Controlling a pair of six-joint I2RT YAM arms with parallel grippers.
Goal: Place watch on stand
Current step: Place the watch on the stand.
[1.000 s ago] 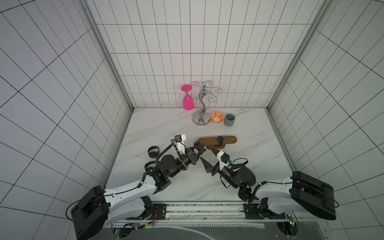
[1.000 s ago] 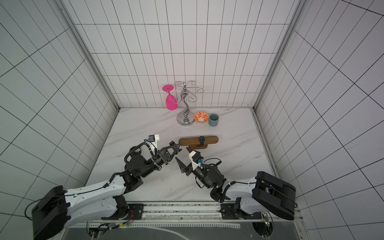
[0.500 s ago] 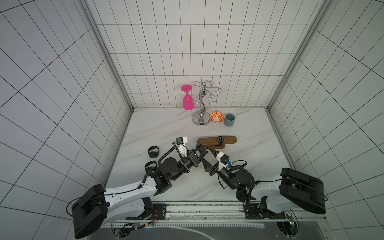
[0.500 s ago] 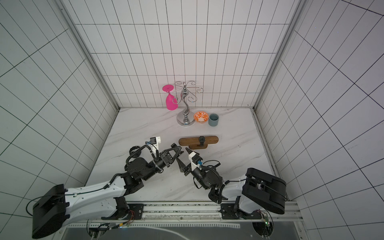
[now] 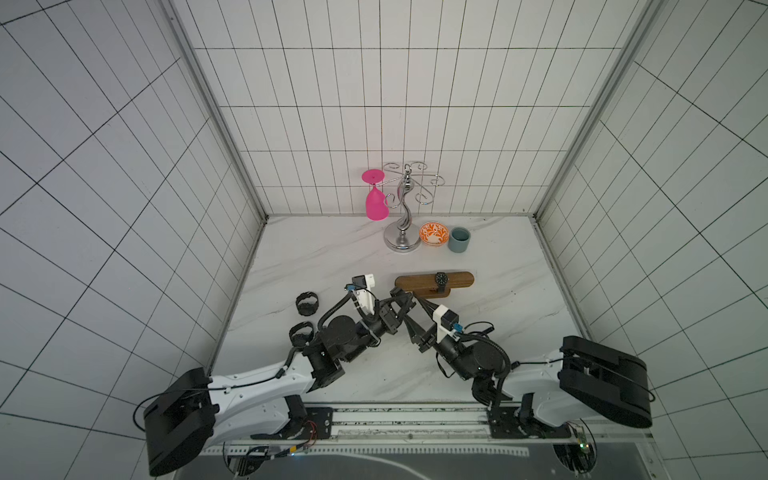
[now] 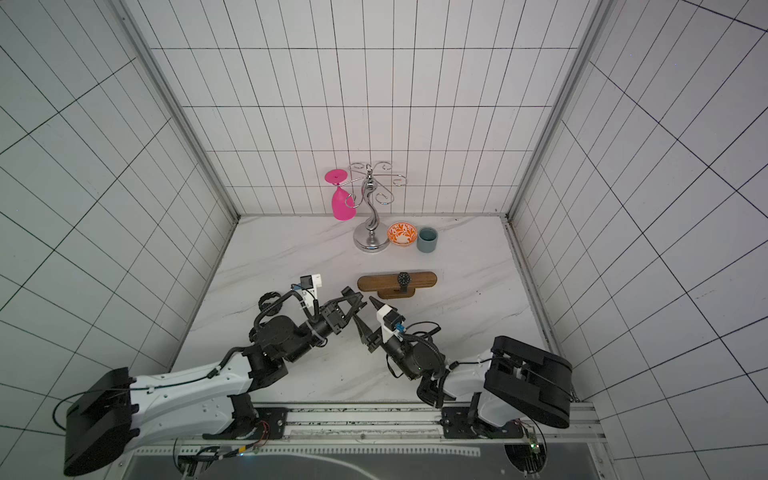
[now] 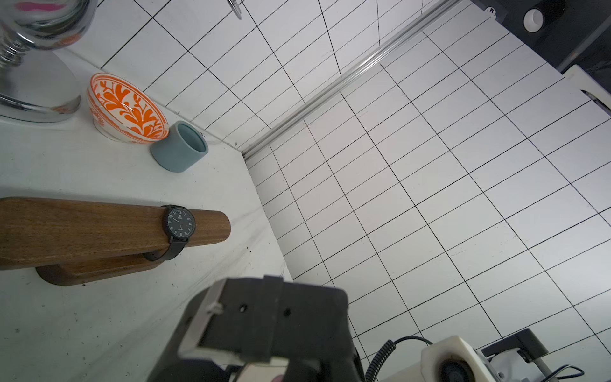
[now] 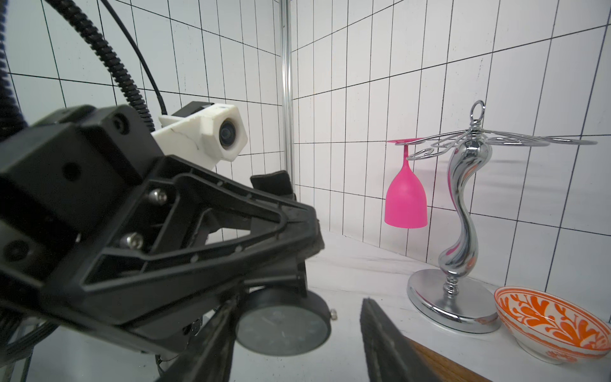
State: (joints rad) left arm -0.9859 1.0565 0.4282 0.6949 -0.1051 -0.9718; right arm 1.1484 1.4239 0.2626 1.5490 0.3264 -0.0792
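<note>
A loose black looped watch (image 5: 306,302) and a second one (image 5: 301,332) lie on the white marble table (image 5: 332,257), apart from the work. The left gripper (image 5: 405,299) is fully closed on the strap of a dark round-faced watch (image 8: 284,325). This watch hangs below it, just beside the left end of the long brown wooden stand (image 5: 415,283), not on it. The right gripper (image 6: 365,311) has its jaws half apart on either side of the face and grips nothing. If they pinch the case crookedly, I think the watch may twist out and fall. A push on the bar could shift the stand, where another black watch (image 5: 440,279) already sits.
</note>
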